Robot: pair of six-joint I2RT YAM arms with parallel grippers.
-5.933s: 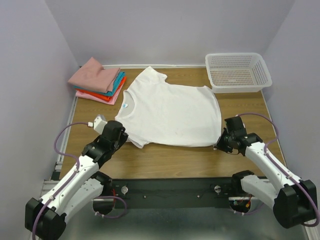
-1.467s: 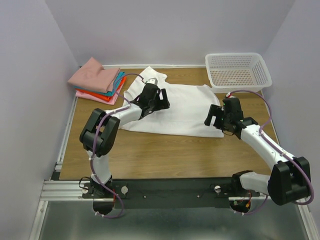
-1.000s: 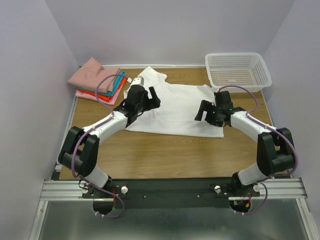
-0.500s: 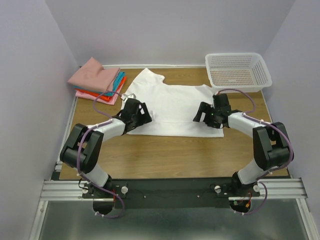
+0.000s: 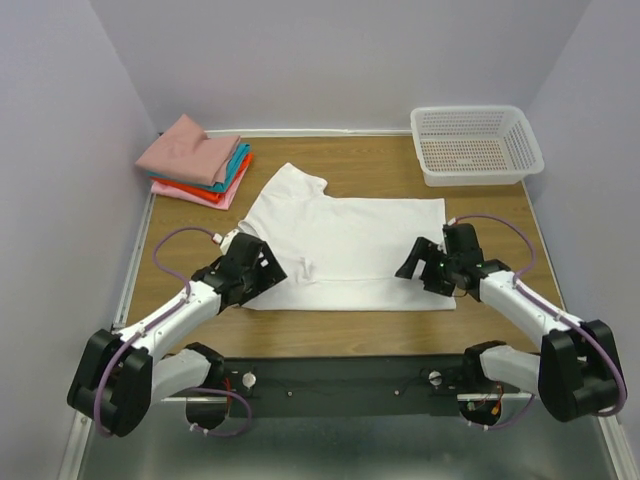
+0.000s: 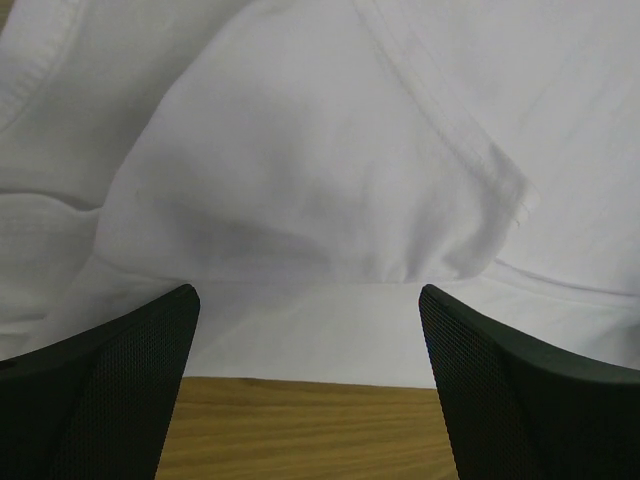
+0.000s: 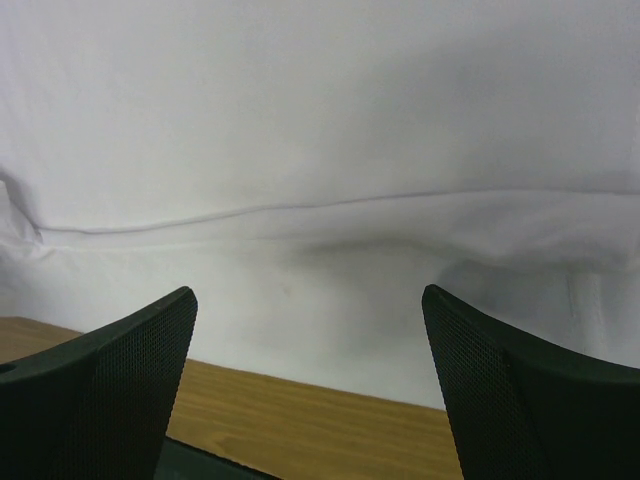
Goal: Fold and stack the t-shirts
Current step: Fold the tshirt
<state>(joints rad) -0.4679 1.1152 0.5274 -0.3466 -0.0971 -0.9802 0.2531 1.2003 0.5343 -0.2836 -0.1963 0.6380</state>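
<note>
A white t-shirt (image 5: 350, 235) lies across the middle of the table, its near part doubled over and one sleeve (image 5: 292, 180) pointing to the far left. At its near left corner my left gripper (image 5: 272, 272) stands open. In the left wrist view the left gripper (image 6: 308, 300) has only shirt hem (image 6: 320, 330) and bare wood between its fingers. My right gripper (image 5: 412, 262) is open at the near right corner. The right wrist view shows the right gripper (image 7: 308, 296) facing flat white cloth (image 7: 320, 200), holding nothing. Folded t-shirts (image 5: 196, 160) in dusty pink, teal, orange-red and light pink are stacked at the far left.
A white perforated basket (image 5: 476, 146) stands at the far right corner. Bare wooden table (image 5: 340, 330) runs between the shirt's near edge and the black rail at the arms' bases. Grey walls close in the far side and both sides.
Both arms have drawn back toward the near edge in the last half second. The white shirt now lies nearer the front and flatter than half a second ago. Both grippers, closed earlier, are now open.
</note>
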